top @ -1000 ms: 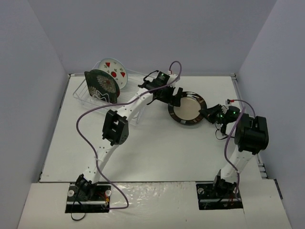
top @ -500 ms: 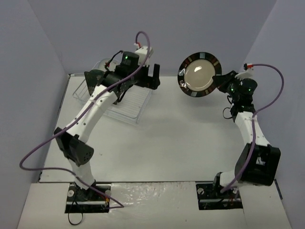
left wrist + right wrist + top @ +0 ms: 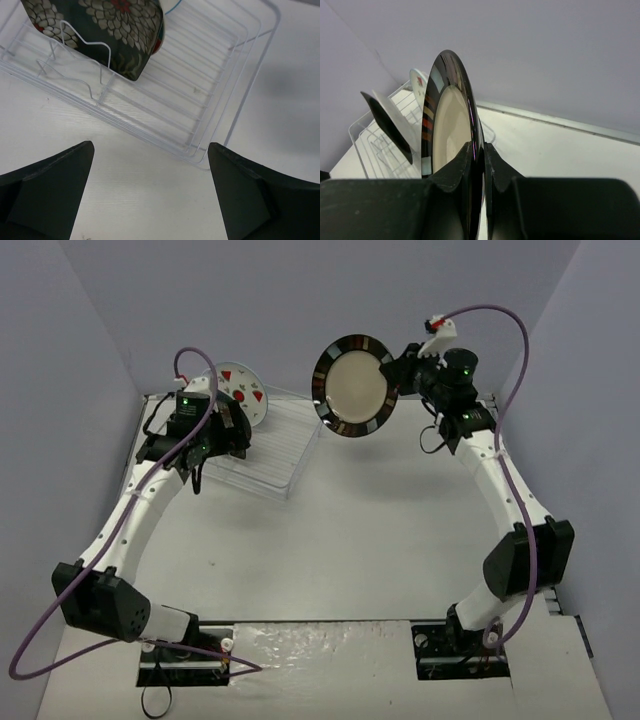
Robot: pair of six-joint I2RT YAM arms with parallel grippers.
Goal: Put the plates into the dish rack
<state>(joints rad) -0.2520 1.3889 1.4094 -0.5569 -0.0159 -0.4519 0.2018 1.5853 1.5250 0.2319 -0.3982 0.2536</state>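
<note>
On the near side of the clear plastic rectangular dish rack (image 3: pixel 280 445), the white desk (image 3: pixel 380 530) lies bare in front of the two arm bases. The left end effector (image 3: pixel 232 432) hangs above the rack's left part and looks down on it. Its two dark fingers (image 3: pixel 55 175) stand wide apart with nothing between them, and the rack's near rim and ribbed base (image 3: pixel 200 85) show in the gap.

Inside the rack, at its left end, the black square plate with a floral pattern (image 3: pixel 110 25) stands on edge against the upright white prongs. Farther back at that end stands the white round plate with red fruit marks (image 3: pixel 245 390), upright too, its face turned toward the overhead camera.

To the right of the rack's far right corner, the right end effector (image 3: pixel 398 375) is clamped on the rim of the dark-rimmed round plate with a beige centre (image 3: pixel 355 390). The plate is upright and lifted off the desk. In the right wrist view it (image 3: pixel 447 125) runs edge-on between the two fingers (image 3: pixel 457 170), which pinch its lower rim from both sides. The rack (image 3: pixel 375 145) and its three standing plates lie beyond it to the left. Whether the raised plate is over the rack or just beside it cannot be told.
</note>
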